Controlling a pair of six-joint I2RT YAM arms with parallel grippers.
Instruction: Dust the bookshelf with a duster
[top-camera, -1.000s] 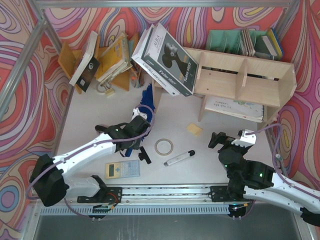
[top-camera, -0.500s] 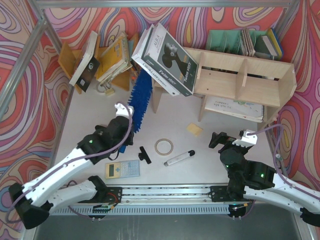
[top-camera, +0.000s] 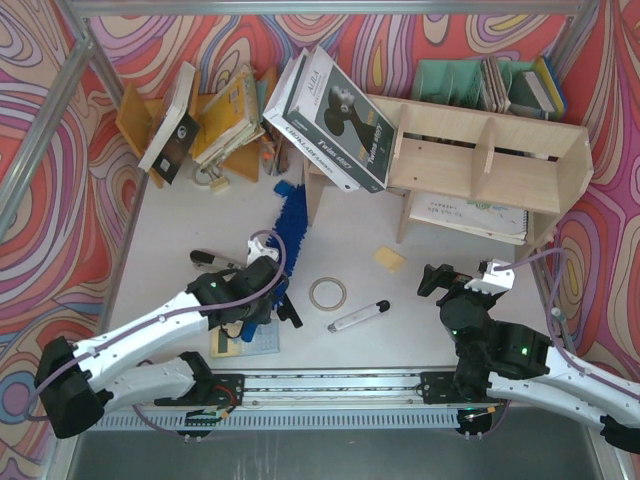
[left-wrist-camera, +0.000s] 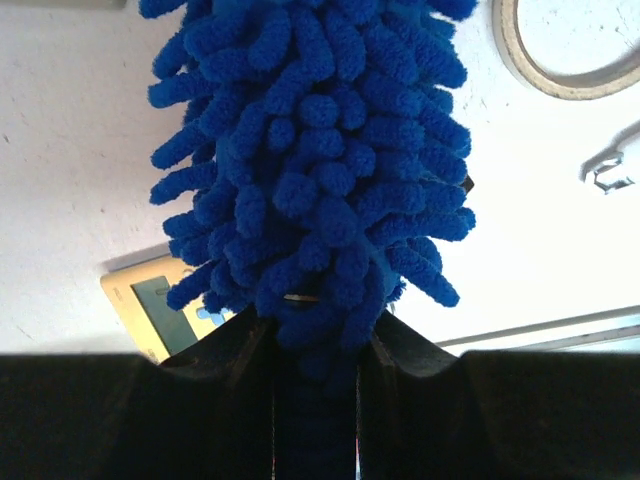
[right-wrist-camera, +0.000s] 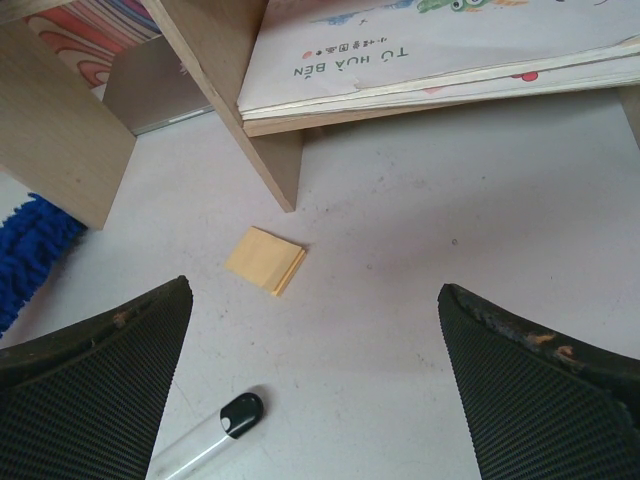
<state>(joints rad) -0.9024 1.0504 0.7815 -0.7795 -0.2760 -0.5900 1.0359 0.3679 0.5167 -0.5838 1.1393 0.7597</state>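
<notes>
The blue fluffy duster (top-camera: 288, 225) lies slanted over the table, its tip near the left leg of the plywood bookshelf (top-camera: 480, 160). My left gripper (top-camera: 268, 282) is shut on the duster's lower end. In the left wrist view the fluffy head (left-wrist-camera: 320, 170) fills the middle and the black fingers (left-wrist-camera: 225, 400) clamp its base. My right gripper (top-camera: 455, 275) is open and empty above the table in front of the shelf. Its wrist view shows the shelf's legs (right-wrist-camera: 240, 100), a flat book on the lower tier, and the duster's tip (right-wrist-camera: 30, 250) at the left edge.
Large books (top-camera: 335, 105) lean on the shelf's left end. A tape ring (top-camera: 328, 292), marker pen (top-camera: 358, 316), yellow note pad (top-camera: 390, 258) and calculator (top-camera: 240, 342) lie on the table. An orange rack (top-camera: 135, 120) stands back left, a teal organizer (top-camera: 450, 80) behind the shelf.
My left arm swung the duster up and to the left half a second ago, then drew back toward the near edge; the duster now points at the shelf's left leg. The right arm has not moved.
</notes>
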